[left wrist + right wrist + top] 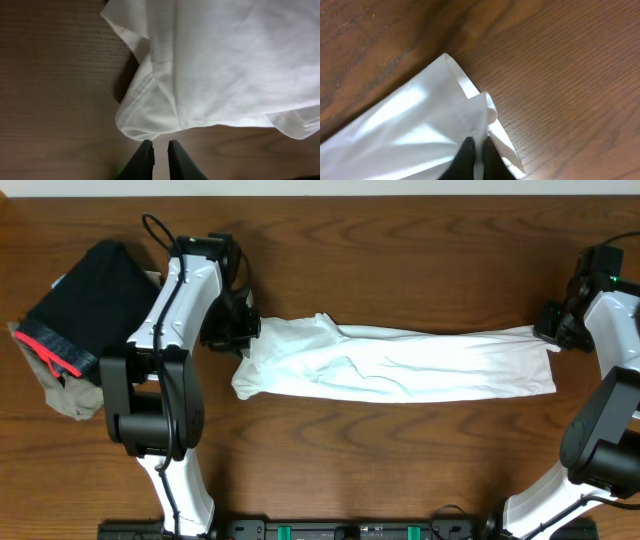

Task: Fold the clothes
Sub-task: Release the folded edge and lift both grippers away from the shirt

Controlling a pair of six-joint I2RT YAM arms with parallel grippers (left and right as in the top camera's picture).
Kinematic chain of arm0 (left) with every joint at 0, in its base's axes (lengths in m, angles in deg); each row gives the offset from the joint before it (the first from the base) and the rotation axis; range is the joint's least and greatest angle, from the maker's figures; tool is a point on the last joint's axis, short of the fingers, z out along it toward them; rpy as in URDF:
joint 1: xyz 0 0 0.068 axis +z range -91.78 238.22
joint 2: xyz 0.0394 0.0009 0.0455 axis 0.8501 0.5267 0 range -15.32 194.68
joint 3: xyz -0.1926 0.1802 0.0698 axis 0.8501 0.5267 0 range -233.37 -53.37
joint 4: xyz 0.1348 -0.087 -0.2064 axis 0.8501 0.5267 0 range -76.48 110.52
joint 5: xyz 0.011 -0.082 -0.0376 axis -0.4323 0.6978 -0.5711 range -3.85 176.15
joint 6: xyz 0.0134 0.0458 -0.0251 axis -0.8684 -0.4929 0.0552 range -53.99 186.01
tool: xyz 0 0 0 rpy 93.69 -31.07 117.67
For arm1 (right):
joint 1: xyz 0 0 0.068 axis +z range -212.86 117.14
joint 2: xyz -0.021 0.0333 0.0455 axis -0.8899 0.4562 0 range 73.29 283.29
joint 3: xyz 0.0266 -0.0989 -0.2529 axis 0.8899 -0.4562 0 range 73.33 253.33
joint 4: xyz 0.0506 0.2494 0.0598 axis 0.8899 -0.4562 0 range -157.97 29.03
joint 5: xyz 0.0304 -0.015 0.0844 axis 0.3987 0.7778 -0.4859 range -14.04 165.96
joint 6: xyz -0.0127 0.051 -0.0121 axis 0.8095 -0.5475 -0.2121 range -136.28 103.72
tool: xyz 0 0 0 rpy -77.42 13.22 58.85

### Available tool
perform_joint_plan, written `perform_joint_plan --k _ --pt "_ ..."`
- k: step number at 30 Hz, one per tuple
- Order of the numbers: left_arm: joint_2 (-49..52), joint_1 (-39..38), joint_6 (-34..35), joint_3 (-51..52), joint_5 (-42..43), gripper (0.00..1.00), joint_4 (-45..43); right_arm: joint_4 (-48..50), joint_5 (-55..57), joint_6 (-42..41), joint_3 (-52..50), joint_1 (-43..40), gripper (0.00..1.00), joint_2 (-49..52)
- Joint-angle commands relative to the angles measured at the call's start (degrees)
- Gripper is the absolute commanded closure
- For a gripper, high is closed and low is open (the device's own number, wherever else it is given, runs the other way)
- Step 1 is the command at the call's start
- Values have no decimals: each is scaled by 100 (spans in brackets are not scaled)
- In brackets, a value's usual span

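Note:
The clothes, a white T-shirt (pixel 400 365), lie folded into a long strip across the middle of the wooden table. No print shows on it. My left gripper (pixel 238 332) is at the strip's left end. In the left wrist view its jaws (pixel 159 144) stand a narrow gap apart, and the rumpled hem of the shirt (pixel 145 125) lies just beyond the fingertips, with table showing in the gap. My right gripper (pixel 548 332) is at the strip's right end. In the right wrist view a fold of the white cloth (pixel 420 125) sits pinched between its fingers (pixel 477 145).
A folded black garment with a red-pink band (pixel 85 300) lies at the far left on top of a tan garment (pixel 70 395), close behind my left arm. Bare wood shows in front of and behind the strip.

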Motion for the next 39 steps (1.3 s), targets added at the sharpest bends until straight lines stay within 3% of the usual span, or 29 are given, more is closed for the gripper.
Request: perform_joint_plan --k 1,3,10,22,31,35,39 --pt "13 17 26 55 -136 86 11 -11 142 -57 -85 -59 79 52" --pt "13 17 26 55 -136 85 11 -17 144 -57 -107 -59 72 52" --pt "13 17 26 55 -136 86 11 -11 181 -57 -109 -59 71 52" --pt "11 17 24 22 -129 86 -358 173 -221 -55 -260 -57 81 52" --pt "-96 17 31 -267 199 85 -745 1054 -678 -59 -1204 -2 81 52" --pt "-94 17 31 -264 363 58 -1322 1473 -730 -59 -1646 33 80 55" --pt "-83 17 52 -264 363 43 -1849 1644 -728 -59 -1869 33 80 52"
